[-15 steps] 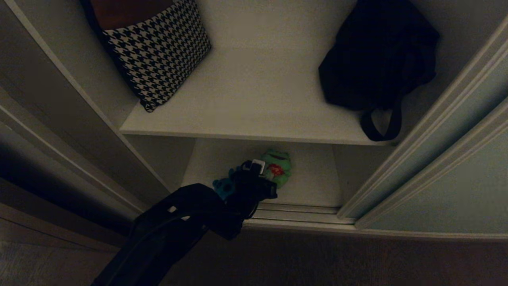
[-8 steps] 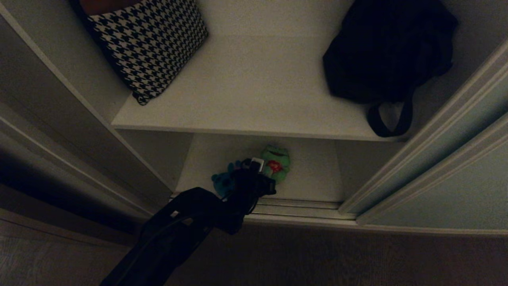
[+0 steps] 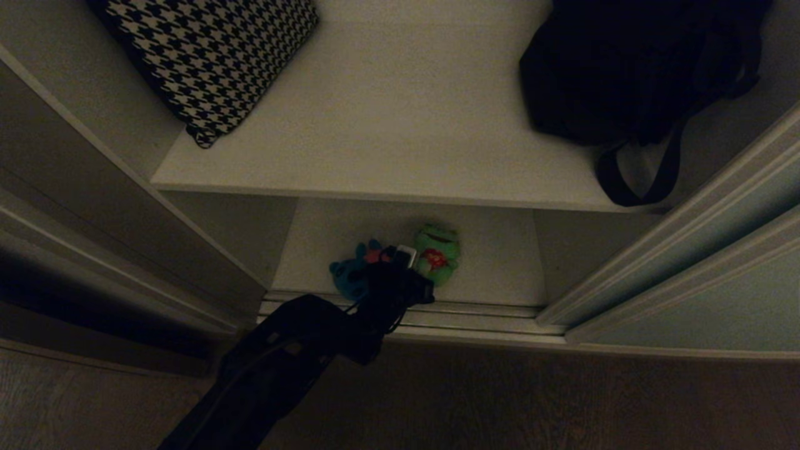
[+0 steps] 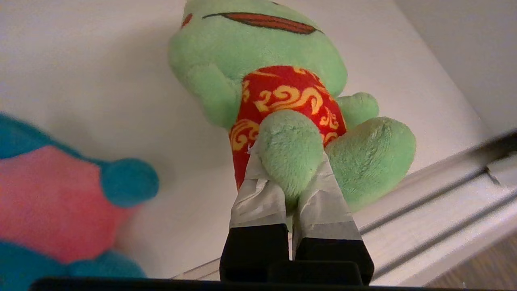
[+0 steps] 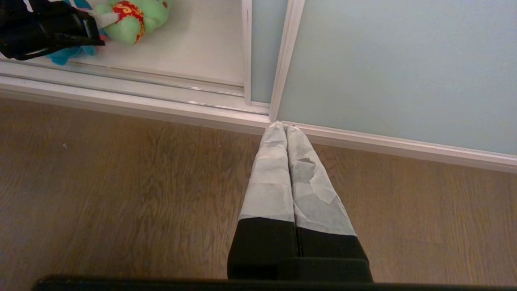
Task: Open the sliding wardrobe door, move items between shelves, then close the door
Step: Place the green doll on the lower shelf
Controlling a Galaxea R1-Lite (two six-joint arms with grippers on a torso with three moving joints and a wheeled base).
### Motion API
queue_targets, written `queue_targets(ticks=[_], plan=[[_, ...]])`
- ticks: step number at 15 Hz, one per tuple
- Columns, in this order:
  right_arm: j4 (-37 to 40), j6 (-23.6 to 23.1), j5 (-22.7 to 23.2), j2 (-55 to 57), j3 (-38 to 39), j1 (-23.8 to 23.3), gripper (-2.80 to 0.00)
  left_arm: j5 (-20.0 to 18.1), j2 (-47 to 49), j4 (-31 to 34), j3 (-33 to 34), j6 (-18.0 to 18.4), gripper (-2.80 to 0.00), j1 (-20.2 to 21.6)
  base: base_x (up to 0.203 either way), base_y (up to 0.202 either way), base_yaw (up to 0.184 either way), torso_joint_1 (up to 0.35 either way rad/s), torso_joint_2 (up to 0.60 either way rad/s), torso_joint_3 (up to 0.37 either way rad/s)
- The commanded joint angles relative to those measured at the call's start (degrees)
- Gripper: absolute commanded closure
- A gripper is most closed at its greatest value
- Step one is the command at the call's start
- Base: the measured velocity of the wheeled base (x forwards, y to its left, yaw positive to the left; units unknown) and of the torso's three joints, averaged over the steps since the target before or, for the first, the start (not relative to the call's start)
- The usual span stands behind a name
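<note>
The green soft toy (image 4: 262,52) with a red patterned belly lies on the lower shelf (image 3: 494,269), near its front edge. My left gripper (image 4: 288,161) is shut on one of its legs, the taped fingers (image 4: 258,198) pinching the plush from both sides. In the head view, the left gripper (image 3: 406,257) sits between the green toy (image 3: 439,250) and the teal-blue toy (image 3: 349,279). The sliding wardrobe door (image 3: 719,300) stands pushed to the right, so the wardrobe is open. My right gripper (image 5: 284,127) hangs shut and empty above the wood floor by the door rail.
On the upper shelf (image 3: 400,156) a black-and-white houndstooth cushion (image 3: 212,56) leans at the left. A black bag (image 3: 631,69) with a hanging strap sits at the right of that shelf. The floor rail (image 3: 475,319) runs along the lower shelf's front.
The whole head view has shifted, so the camera moved and the upper shelf looks wider. My left gripper stays shut on the green toy's leg, and more of the teal-blue toy shows beside it.
</note>
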Motion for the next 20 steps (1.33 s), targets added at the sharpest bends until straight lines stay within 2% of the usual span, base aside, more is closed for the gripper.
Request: queue_targets(ticks=[1,4,7,10,13,18,20], plan=[[0.00,-0.05,0.04,0.04,0.01,0.00,0.00,-1.82,0.63,-1.22,-0.16,0.54,0.00,1.42,0.000,0.000,0.000,0.000,0.00,0.000],[0.00,0.00,0.04,0.03,0.01,0.00,0.00,-2.43,1.34,-6.27,-0.24,2.20,0.00,2.93,0.000,0.000,0.000,0.000,0.00,0.000],[0.00,-0.05,0.04,0.06,0.01,0.00,0.00,-3.10,2.23,-6.21,-0.24,3.38,0.00,4.39,0.000,0.000,0.000,0.000,0.00,0.000],[0.00,-0.05,0.04,-0.02,0.01,0.00,0.00,-3.00,2.49,-4.59,-0.24,3.23,0.00,4.64,0.000,0.000,0.000,0.000,0.00,0.000],[0.00,-0.05,0.04,-0.02,0.01,0.00,0.00,-3.00,2.57,-6.78,-0.24,2.81,0.00,4.58,0.000,0.000,0.000,0.000,0.00,0.000],[0.00,-0.05,0.04,-0.02,0.01,0.00,0.00,-3.73,2.49,-5.92,-0.07,3.07,0.00,4.58,0.000,0.000,0.000,0.000,0.00,0.000],[0.00,-0.01,0.04,-0.02,0.01,0.00,0.00,-4.57,2.49,-4.71,-0.07,3.16,0.00,4.50,0.127,0.000,0.000,0.004,0.00,0.003]])
